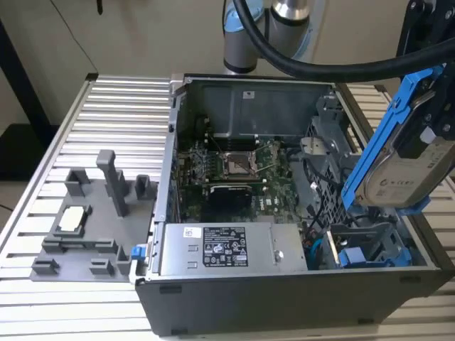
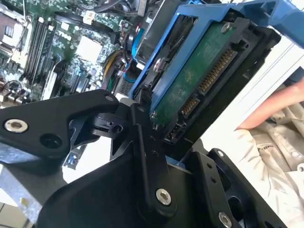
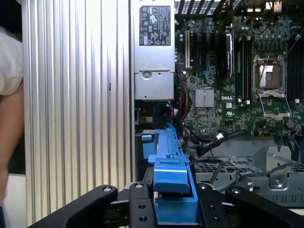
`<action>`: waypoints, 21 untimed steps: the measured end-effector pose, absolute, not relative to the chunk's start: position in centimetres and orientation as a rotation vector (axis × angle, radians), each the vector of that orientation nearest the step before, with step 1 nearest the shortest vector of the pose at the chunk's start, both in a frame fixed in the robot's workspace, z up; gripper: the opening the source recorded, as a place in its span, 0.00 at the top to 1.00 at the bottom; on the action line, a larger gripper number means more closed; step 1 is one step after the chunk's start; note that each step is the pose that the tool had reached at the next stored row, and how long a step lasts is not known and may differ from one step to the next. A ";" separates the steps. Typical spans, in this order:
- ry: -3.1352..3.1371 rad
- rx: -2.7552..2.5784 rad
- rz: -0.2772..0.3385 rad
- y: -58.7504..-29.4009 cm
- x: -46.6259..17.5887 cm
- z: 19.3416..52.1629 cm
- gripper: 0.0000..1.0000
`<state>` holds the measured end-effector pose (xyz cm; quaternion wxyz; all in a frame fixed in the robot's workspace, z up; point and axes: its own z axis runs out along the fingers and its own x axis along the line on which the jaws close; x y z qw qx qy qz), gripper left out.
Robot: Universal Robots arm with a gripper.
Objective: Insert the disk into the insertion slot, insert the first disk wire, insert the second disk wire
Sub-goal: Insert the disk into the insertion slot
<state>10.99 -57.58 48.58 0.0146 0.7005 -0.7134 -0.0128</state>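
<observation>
Gripper clamps the disk, held in the air
You see it tilted above the insertion slot at the open computer case's corner on the exterior view's right

Your exterior view looks down at an angle on the open computer case from a little way off, taking in the ribbed table around it. Your first wrist view looks straight down over the motherboard. Your second wrist view sits close, tilted, sharing that motherboard.
</observation>
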 end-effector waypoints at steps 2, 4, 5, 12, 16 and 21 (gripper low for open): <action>-2.221 2.181 -0.040 -57.6 11.0 48.6 0.67; -2.221 2.181 -0.040 -57.6 11.0 48.6 0.67; -2.221 2.181 -0.040 -57.6 11.0 48.5 0.67; -2.224 2.185 -0.037 -57.6 10.9 48.3 0.67; -2.232 2.193 -0.023 -57.6 10.9 47.9 0.67; -2.232 2.193 -0.024 -57.5 10.8 47.1 0.67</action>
